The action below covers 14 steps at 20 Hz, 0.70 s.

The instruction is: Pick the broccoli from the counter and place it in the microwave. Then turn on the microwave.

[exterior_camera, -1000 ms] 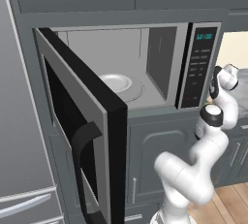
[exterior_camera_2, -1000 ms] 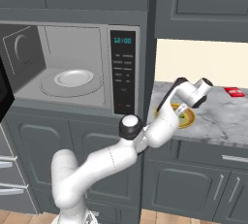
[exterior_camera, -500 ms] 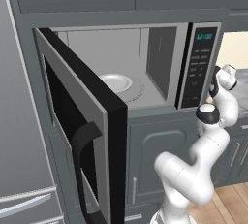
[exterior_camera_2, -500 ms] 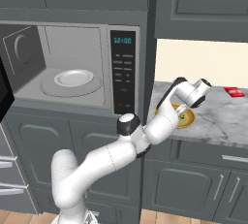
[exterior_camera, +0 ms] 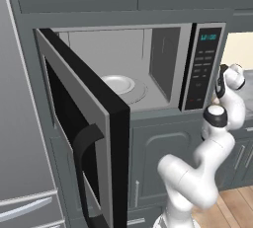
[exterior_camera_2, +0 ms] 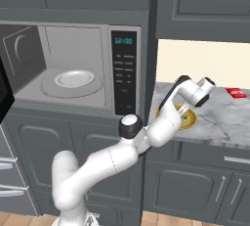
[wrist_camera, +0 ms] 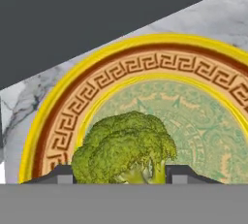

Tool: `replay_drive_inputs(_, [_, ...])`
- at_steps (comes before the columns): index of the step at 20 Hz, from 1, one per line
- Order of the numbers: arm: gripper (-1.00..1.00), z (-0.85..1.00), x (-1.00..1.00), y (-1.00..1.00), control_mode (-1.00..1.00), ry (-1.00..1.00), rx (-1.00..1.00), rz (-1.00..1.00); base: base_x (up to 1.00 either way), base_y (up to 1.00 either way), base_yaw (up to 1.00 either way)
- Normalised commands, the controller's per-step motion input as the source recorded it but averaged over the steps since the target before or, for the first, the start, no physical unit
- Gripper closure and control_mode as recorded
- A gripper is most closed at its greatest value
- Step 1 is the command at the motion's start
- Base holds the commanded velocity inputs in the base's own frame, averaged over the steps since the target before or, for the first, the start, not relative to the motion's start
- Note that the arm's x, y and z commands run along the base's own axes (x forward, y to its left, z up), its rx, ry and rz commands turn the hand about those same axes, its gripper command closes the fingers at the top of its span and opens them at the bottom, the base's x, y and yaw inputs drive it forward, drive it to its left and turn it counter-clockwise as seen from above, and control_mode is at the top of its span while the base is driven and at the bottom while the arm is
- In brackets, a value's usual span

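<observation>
The hand [wrist_camera: 119,178] straddles the broccoli [wrist_camera: 125,146] on the yellow dish [wrist_camera: 58,116], fingers apart beside it, not gripping; lifting, placing in the open microwave [exterior_camera: 163,69] and starting remain.

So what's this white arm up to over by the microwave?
It is reaching for a broccoli that sits on a round yellow-rimmed dish on the grey stone counter. Its pincer is down over the dish with a fingertip on either side of the floret, not yet gripping it. The microwave stands open with a white plate inside.
</observation>
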Motion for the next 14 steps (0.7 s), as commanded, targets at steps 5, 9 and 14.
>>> replay_drive_inputs(5, [1.00,0.46,-0.84,0.00,-1.00,-0.06,0.00,0.00,0.00,0.00,0.00])
replay_drive_inputs(9, [1.00,0.04,-1.00,0.00,-1.00,-0.01,0.00,0.00,0.00,0.00,0.00])
replay_drive_inputs(14, [1.00,0.00,-1.00,0.05,-1.00,-0.05,0.00,0.00,0.00,0.00,0.00])
